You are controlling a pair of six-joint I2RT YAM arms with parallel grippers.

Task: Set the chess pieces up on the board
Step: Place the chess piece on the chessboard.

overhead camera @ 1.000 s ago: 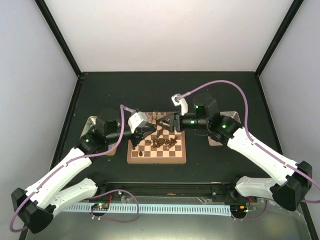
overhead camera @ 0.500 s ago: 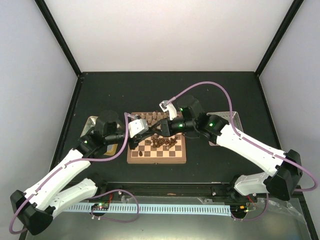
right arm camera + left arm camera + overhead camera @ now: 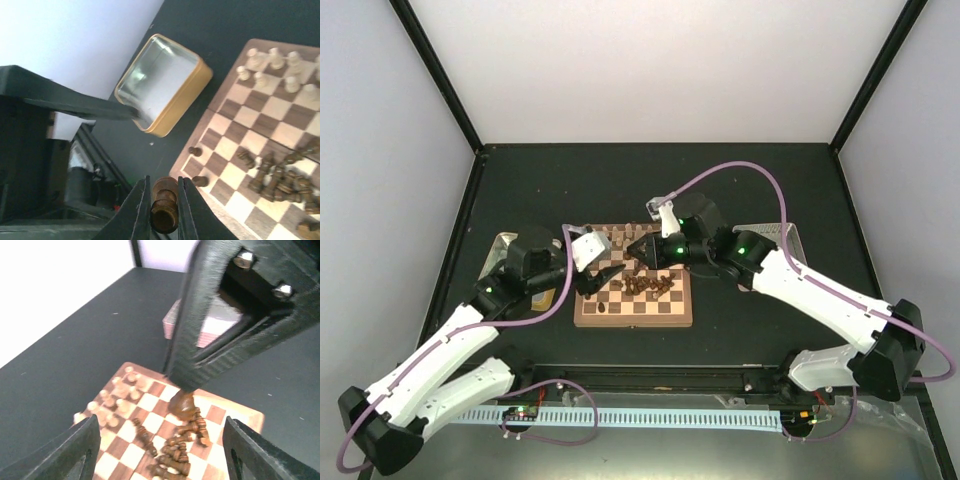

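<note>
The board (image 3: 633, 318) lies mid-table. Cream chess pieces (image 3: 620, 238) stand along its far edge, also seen as cream pieces (image 3: 275, 67). Several dark pieces (image 3: 650, 286) lie in a heap on the squares, the same dark heap (image 3: 180, 450). Two dark pawns (image 3: 197, 165) stand near one corner. My right gripper (image 3: 165, 207) hangs above the board, shut on a dark piece (image 3: 165, 205); from the left wrist that piece (image 3: 181, 404) hangs under the black fingers. My left gripper (image 3: 160, 455) is open and empty, just left of the right gripper (image 3: 638, 252).
A gold-rimmed tray (image 3: 165, 85) sits left of the board, partly under the left arm (image 3: 525, 265). A grey box (image 3: 775, 235) sits to the right, behind the right arm. The two grippers hang close together over the board's left half.
The right gripper swung left over the board and shut on the dark piece that the left gripper held. The left gripper opened and drew back slightly to the left.
</note>
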